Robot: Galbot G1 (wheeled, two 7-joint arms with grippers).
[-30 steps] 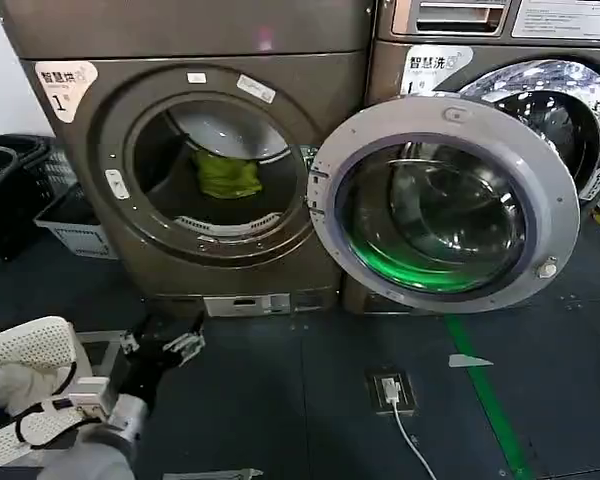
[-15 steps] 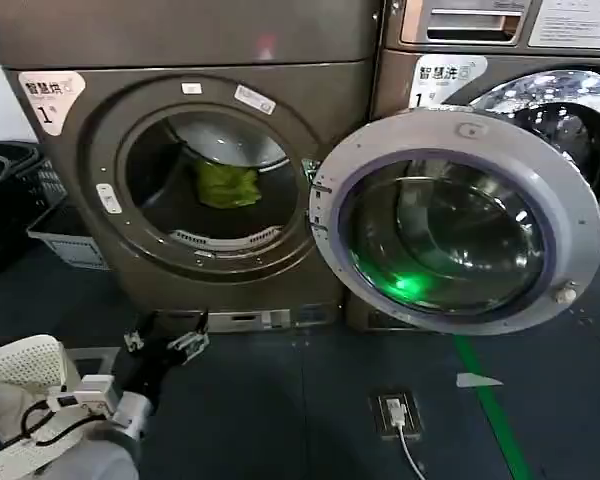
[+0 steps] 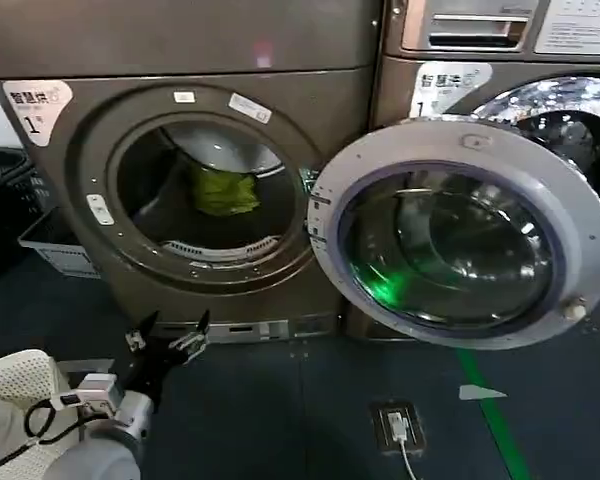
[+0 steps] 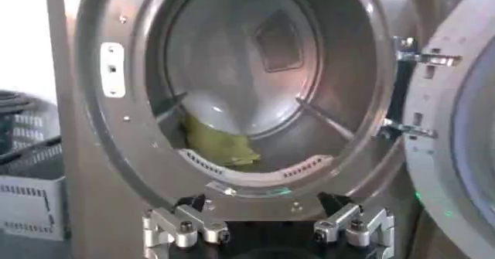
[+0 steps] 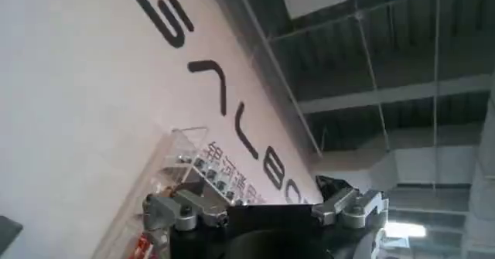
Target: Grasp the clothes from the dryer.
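Note:
The bronze-grey dryer stands ahead with its white "1" sticker at the upper left. Its silver-rimmed glass door is swung wide open to the right. The lime clothes lie as a small bundle deep in the drum, left of its middle. In the left wrist view the clothes rest on the drum floor behind the round mouth. My left gripper hangs low before the machine's base, open and empty, well short of the mouth. My right gripper is open, facing a lettered wall and ceiling.
A second machine with a chrome-ringed porthole stands at the right, partly behind the open door. Dark and grey baskets sit on the floor at the left. A floor socket with a cable and a green line mark the dark floor.
The dryer has grown larger and nearer in the head view, and its mouth has shifted slightly left. The left gripper stays open and low, now closer to the machine's base.

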